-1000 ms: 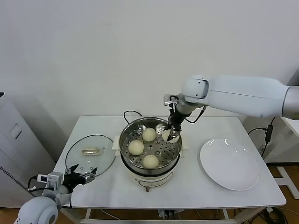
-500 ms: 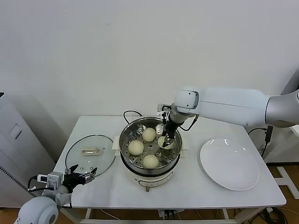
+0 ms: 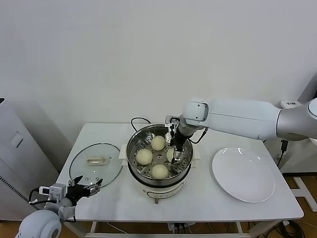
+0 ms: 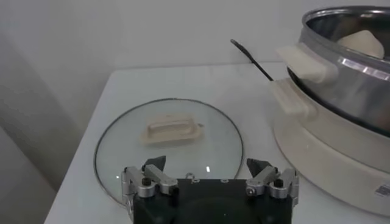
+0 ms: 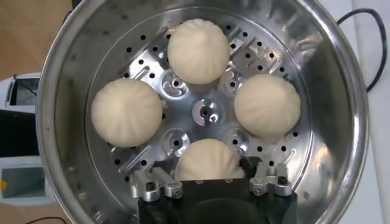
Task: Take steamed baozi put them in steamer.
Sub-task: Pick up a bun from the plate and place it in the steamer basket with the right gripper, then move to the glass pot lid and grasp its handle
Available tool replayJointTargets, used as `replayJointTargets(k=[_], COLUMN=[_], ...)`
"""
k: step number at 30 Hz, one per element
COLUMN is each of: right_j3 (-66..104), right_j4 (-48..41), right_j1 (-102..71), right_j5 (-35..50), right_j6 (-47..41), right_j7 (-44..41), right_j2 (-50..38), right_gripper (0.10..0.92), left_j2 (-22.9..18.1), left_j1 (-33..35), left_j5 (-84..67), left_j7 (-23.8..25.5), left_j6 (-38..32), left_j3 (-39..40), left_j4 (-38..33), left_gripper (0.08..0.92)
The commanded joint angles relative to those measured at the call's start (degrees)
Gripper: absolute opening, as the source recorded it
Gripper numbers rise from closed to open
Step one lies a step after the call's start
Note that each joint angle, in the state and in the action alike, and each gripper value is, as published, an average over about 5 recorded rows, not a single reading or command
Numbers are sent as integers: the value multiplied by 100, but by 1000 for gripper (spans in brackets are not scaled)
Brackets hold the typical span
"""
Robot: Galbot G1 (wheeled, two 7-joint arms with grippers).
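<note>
The steamer [image 3: 132,148] stands mid-table, its perforated tray [image 5: 205,112] holding several steamed baozi. Three lie free [image 5: 198,50] [image 5: 127,112] [image 5: 267,105]. Another baozi [image 5: 207,159] rests on the tray on the pot's right side, between the fingers of my right gripper [image 5: 204,172]. That gripper [image 3: 174,153] reaches down inside the pot and is open, with its jaws spread either side of the bun. My left gripper [image 3: 88,187] is parked open at the table's front left, near the lid's edge, with nothing between its fingers [image 4: 153,165].
A round glass lid [image 3: 96,163] with a pale handle lies flat left of the steamer. A white plate [image 3: 243,173] sits to the right of the steamer with nothing on it. A black cord [image 3: 136,120] runs behind the pot.
My right gripper came down from the pot's far right rim into the steamer with a baozi, set it on the tray and opened. The left arm stayed still.
</note>
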Motion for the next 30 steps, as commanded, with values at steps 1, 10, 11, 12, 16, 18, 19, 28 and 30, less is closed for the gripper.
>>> replayJointTargets(k=[1,10,11,12,16,18,19,28,30], right_j3=[577,1546,1818,2092,3554,4453,4786,8364,8990], right_j4=[25,136,140,145,121,106,109,385,451], right_j1=[271,-245,-426,-623,-1734,-2482,-2797,-6008,-6640], right_j5=[156,446,478,506,493,469,461,33,-78], right_j6=[153,671,755,828,1171,1382,1454,2208,2410], right_j7=[-346,-201,-62,87,704,1005,1122,2157,2393], right_j2=[-736,-1957,-2115,-2259,-2702,-2848,-2887,-2929,-2832], right_gripper=[820,823,823,823,823,823,823,823,823], left_j2=[-38,-98,-98,-98,-88,-74,-64,12,4], left_j1=[74,85,73,63,29,15,9,-99,-99], left_j5=[-14,7,8,8,-36,-73,-89,-260,-284], left_j7=[-4,-19,-19,-19,-17,-18,-19,-22,-12], left_j6=[1,22,22,22,12,3,-4,-83,-148], left_j3=[-96,-170,-176,-185,-233,-256,-266,-281,-284], left_j4=[-56,-73,-67,-65,-72,-69,-67,-37,-20], left_gripper=[823,823,823,823,823,823,823,823,823])
